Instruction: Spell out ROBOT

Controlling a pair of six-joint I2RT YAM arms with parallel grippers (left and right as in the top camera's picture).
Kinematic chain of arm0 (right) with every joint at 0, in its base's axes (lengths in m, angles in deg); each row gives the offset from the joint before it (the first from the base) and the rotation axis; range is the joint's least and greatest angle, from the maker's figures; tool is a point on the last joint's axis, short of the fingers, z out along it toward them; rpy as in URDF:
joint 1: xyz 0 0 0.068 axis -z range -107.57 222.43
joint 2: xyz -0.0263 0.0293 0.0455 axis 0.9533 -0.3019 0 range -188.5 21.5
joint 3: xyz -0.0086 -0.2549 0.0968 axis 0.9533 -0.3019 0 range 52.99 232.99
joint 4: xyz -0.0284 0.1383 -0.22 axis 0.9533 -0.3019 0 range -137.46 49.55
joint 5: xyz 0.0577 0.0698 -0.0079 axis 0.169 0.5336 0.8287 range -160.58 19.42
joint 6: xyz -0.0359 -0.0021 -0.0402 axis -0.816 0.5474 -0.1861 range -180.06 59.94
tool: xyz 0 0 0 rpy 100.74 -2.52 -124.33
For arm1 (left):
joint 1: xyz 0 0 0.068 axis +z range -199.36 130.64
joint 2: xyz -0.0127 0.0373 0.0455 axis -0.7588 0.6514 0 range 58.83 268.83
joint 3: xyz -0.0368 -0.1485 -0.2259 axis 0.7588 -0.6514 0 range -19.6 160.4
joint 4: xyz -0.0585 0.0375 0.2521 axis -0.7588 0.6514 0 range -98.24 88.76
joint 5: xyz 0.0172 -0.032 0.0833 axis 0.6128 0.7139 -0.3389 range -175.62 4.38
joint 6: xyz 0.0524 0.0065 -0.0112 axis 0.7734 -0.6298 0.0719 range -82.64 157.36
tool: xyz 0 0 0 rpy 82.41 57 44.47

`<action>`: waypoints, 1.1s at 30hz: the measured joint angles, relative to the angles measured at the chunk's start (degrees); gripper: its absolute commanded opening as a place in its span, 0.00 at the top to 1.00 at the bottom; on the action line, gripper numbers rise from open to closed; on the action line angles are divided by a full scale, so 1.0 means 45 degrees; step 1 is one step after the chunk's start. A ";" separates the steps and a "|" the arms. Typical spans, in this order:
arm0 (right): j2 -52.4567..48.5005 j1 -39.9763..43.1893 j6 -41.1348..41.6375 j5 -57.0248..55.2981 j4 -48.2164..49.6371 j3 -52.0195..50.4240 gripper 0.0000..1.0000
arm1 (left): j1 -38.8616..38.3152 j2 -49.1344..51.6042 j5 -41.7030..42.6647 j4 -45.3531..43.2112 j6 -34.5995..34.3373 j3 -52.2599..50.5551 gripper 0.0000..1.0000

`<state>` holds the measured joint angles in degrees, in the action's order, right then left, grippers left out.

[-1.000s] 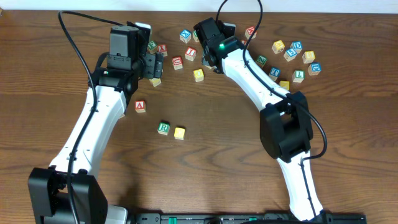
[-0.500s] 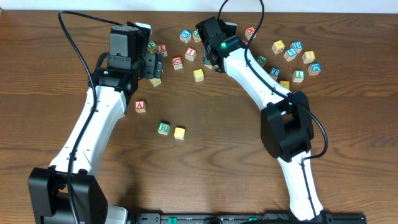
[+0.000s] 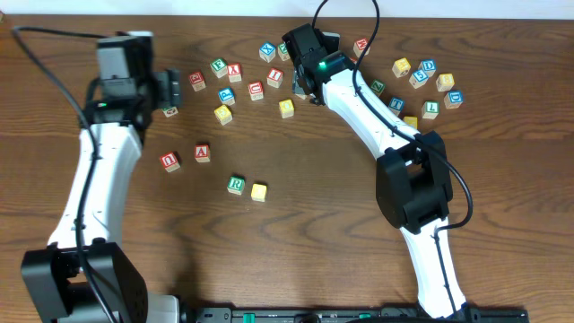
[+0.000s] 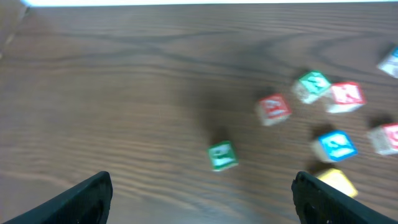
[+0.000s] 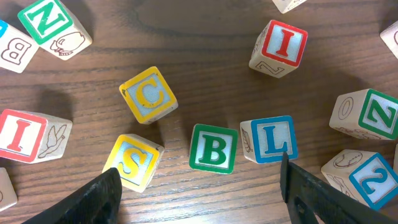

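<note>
The green-framed R cube sits mid-table with a yellow-faced cube just to its right. The green-framed B cube lies flat just beyond my right gripper, which is open and empty above the wood; in the overhead view the right gripper hangs under the arm's end at the back centre. My left gripper is at the back left, open and empty. In the blurred left wrist view the left gripper hovers over bare wood, short of a green cube.
Red-framed A and U cubes lie left of the R. Around the B are a blue L, yellow S and yellow C. More cubes are scattered along the back, with a cluster at the back right.
My left arm has swung left, away from the cubes near the back centre, uncovering the U cube and a yellow cube. The right arm has not moved.
</note>
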<state>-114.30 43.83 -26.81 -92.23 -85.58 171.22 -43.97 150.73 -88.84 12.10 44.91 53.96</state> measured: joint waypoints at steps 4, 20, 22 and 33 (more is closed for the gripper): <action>0.0000 0.0000 0.0000 0.0000 0.0029 0.0000 0.23 | 0.0772 0.0000 0.0019 0.0000 0.0000 0.0000 0.09; 0.0000 0.0345 0.0194 0.0000 0.0092 0.0000 0.24 | 0.1117 0.0000 0.0063 -0.0005 0.0000 0.0000 0.09; 0.0000 0.0359 0.0194 0.0000 0.0102 0.0000 0.24 | 0.1117 0.0000 0.0063 -0.0010 0.0000 0.0000 0.09; 0.0000 0.0301 0.0199 0.0000 0.0529 -0.0029 0.25 | 0.1117 0.0000 0.0063 -0.0015 0.0000 0.0000 0.09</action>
<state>-114.30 45.18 -25.91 -92.23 -83.20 171.09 -38.94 150.73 -88.56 12.03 44.91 53.96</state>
